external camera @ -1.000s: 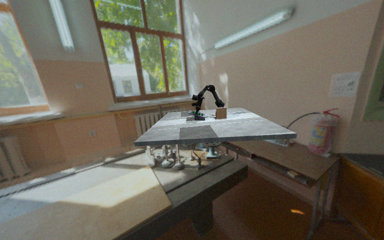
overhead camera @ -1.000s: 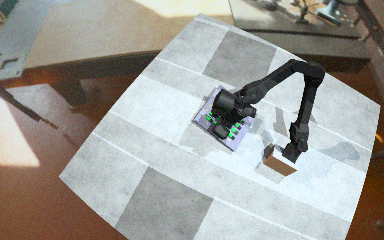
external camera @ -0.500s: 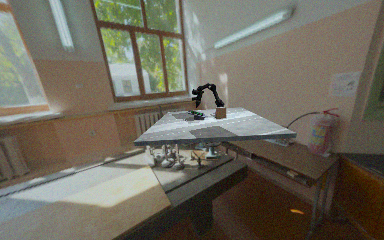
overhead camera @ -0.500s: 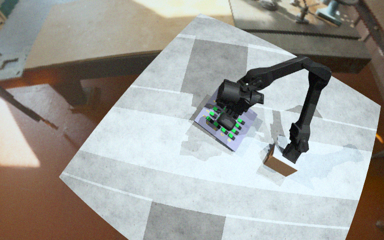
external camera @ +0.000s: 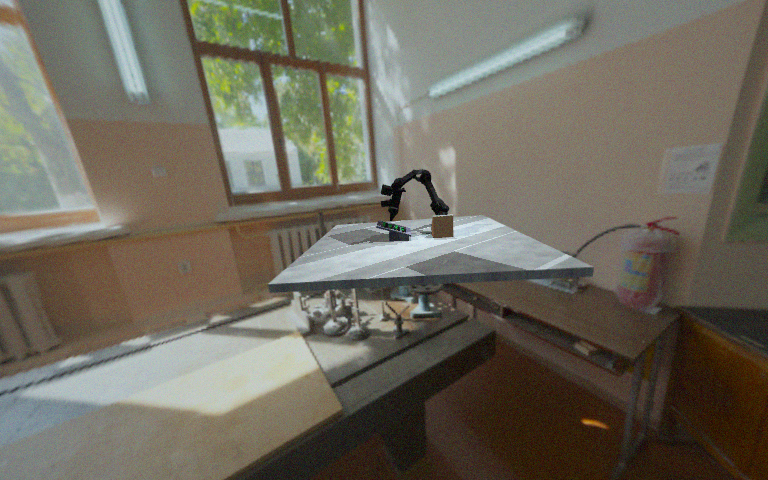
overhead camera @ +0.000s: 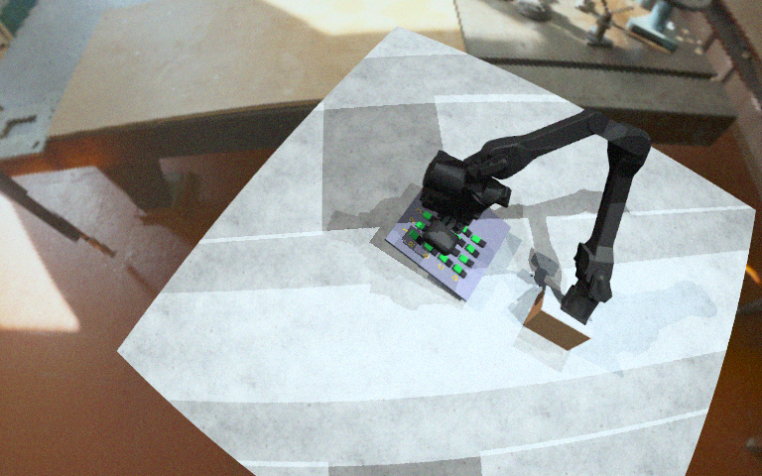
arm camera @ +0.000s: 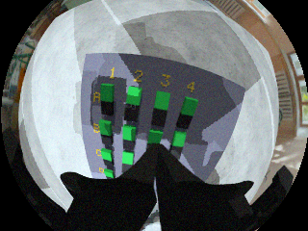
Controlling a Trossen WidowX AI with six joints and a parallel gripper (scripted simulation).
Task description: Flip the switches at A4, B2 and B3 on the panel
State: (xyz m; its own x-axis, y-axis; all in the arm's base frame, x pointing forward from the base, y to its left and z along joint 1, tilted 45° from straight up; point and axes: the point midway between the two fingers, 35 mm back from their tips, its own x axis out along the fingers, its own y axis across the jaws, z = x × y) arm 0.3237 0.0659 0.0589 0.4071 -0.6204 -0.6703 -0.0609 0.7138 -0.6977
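Closed gripper over switch panel

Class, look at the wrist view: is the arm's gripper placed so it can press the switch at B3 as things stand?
Probably yes. The shut gripper hangs right at the B3 switch, fingers together and holding nothing, with nothing between them and the switch.

Pincer above panel on table

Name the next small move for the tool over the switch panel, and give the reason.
Probably ease the shut tool straight down. In the wrist view its closed tip sits at the B3 switch, in column 3 on the panel. Whether it already touches the switch cannot be told, so a short press seems right.
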